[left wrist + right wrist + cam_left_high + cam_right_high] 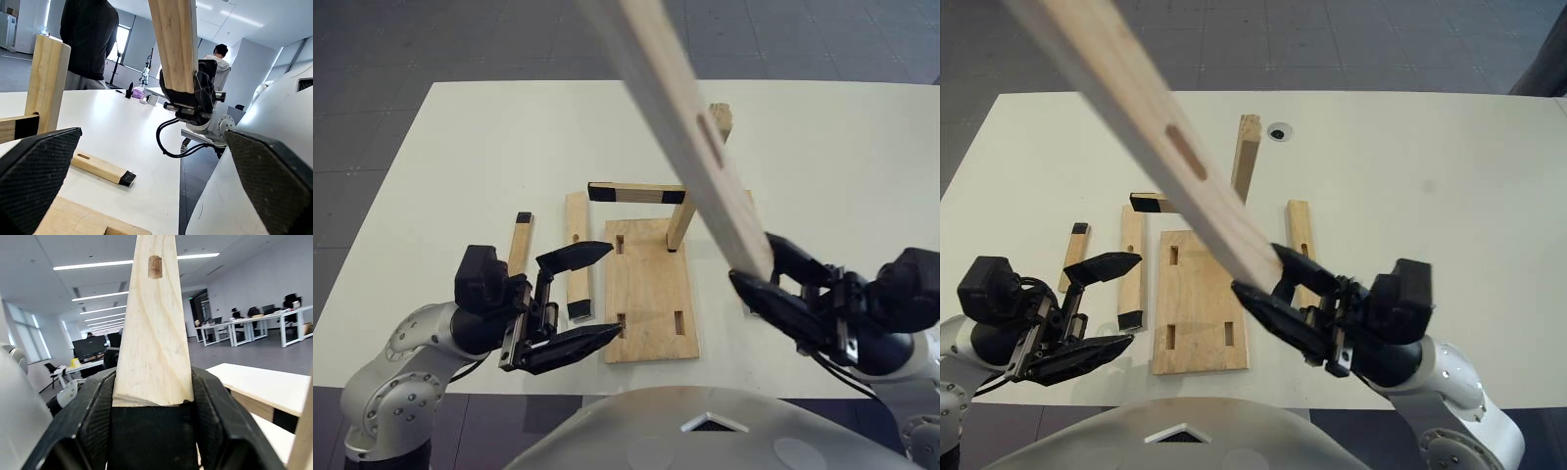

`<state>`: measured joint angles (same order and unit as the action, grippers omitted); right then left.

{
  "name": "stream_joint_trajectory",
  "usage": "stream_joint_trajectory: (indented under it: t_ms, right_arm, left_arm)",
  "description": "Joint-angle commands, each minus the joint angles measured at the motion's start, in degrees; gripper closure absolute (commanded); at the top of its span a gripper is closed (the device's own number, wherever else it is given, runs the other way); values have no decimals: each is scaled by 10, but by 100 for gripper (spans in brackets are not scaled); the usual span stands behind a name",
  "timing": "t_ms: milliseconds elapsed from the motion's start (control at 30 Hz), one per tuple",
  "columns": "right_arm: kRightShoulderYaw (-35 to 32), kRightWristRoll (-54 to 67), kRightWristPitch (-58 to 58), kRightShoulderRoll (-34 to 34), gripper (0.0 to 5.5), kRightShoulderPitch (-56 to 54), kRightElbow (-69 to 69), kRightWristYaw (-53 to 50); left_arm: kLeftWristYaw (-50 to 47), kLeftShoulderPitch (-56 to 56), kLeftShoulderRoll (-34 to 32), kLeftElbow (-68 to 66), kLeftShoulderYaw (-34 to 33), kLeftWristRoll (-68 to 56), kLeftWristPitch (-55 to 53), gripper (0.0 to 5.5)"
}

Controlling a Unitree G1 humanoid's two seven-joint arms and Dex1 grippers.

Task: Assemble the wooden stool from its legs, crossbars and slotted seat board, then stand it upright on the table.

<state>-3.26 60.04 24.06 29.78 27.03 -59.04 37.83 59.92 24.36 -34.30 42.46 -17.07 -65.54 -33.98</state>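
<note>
The right hand (754,262) is pinching the near end of a long slotted leg (690,127), which is slanting up and leftward from it above the tabletop (460,157). The left hand (610,289) is holding its fingers spread wide at the near left corner of the slotted seat board (651,294). Beyond this hand, an upright leg (680,225) is standing at the board's far right slot with a crossbar (636,193) jutting from it. A loose leg (578,259) and a short bar (519,240) are lying just ahead of the left hand.

We see the seat board (651,304) flat near the table's (460,147) front edge, a leg (680,225) upright in its slot, a slotted bar (675,117) tilted above.
</note>
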Motion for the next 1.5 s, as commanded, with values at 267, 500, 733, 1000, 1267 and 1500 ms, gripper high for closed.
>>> stream_joint_trajectory:
  t_ms: [267,500,733,1000,1267,1500]
  right_arm:
    - [169,-127,26,32,344,-56,35,30]
    - [198,-152,17,34,344,-66,44,28]
    - [200,-155,9,27,344,-71,50,19]
    - [196,-150,2,20,344,-72,52,8]
    - [200,-149,-3,9,344,-69,51,-1]
    - [209,-150,0,3,344,-72,47,-8]
  left_arm:
    - [-26,-62,9,11,54,-28,14,0]
    - [-59,-79,18,8,70,-64,8,0]
    - [-80,-83,23,-4,79,-75,10,83]
    - [-74,-77,19,-8,67,-84,13,208]
    - [-78,-79,22,-10,48,-94,20,321]
    - [-105,-85,31,-14,42,-109,25,326]
